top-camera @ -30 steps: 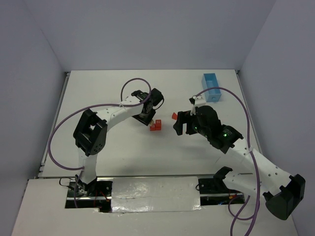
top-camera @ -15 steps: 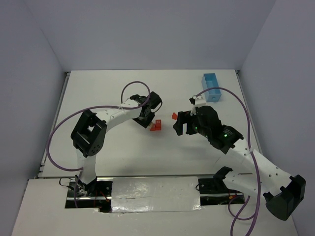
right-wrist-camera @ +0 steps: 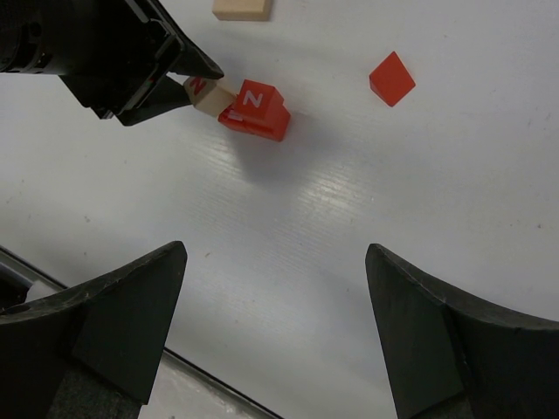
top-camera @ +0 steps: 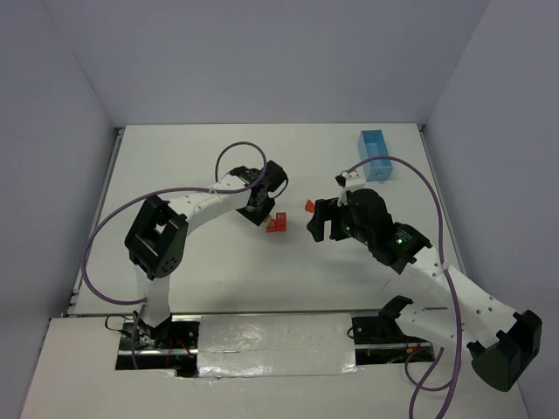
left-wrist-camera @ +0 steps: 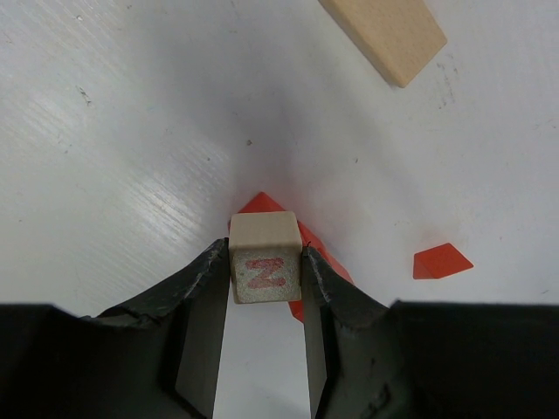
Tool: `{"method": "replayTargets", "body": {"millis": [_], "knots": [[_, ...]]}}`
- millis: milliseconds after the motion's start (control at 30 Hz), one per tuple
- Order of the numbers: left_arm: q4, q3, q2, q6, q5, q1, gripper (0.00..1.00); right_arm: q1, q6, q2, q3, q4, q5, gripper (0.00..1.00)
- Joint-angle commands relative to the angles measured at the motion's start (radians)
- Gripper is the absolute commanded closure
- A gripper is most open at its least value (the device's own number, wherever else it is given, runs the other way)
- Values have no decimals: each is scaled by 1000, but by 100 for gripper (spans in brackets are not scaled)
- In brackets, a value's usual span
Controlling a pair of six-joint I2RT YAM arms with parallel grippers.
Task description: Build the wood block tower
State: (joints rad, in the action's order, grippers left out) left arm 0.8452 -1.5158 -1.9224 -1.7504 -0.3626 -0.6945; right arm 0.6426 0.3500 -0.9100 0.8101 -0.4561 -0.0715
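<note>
My left gripper (left-wrist-camera: 266, 271) is shut on a pale tan cube (left-wrist-camera: 265, 257) marked with a red Z and holds it above and just left of the red-orange blocks (left-wrist-camera: 310, 253). In the right wrist view the tan cube (right-wrist-camera: 208, 94) sits beside the stacked red blocks (right-wrist-camera: 255, 111), whose top cube shows a white Z. In the top view the left gripper (top-camera: 259, 209) is next to the red stack (top-camera: 278, 223). A red roof-shaped block (right-wrist-camera: 391, 78) lies alone to the right, also in the top view (top-camera: 309, 206). My right gripper (right-wrist-camera: 275, 327) is open and empty, above bare table.
A flat tan wooden plank (left-wrist-camera: 384, 35) lies beyond the red blocks, also at the top edge of the right wrist view (right-wrist-camera: 242, 9). A light-blue tray (top-camera: 376, 154) stands at the back right. The table's front edge (right-wrist-camera: 105, 305) runs across the lower left of the right wrist view.
My left gripper, with the tan cube, has come down slightly beside the red stack. The right arm has not moved.
</note>
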Motion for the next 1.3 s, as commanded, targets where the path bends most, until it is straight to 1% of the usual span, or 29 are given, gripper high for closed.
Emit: {"method": "replayTargets", "body": {"millis": [0, 267, 500, 733, 767, 800, 900, 1267], "knots": [[26, -50, 31, 23, -24, -2, 84, 0, -8, 20, -3, 45, -1, 9], [11, -46, 20, 34, -2, -2, 83, 0, -6, 23, -6, 45, 1, 9], [-23, -15, 48, 49, -4, -2, 78, 0, -8, 26, -8, 48, 6, 9], [-17, -12, 39, 51, 7, -2, 74, 0, -8, 28, -8, 48, 2, 9], [-17, -12, 39, 51, 5, -3, 73, -1, -8, 29, -8, 50, 4, 9], [-15, -12, 40, 49, 2, -2, 69, 0, -8, 30, -8, 48, 4, 9], [-23, -6, 46, 57, -4, -3, 65, 3, -9, 28, -8, 50, 4, 9], [-60, 19, 49, 63, 11, -5, 63, 0, -9, 25, -8, 51, 1, 9]]}}
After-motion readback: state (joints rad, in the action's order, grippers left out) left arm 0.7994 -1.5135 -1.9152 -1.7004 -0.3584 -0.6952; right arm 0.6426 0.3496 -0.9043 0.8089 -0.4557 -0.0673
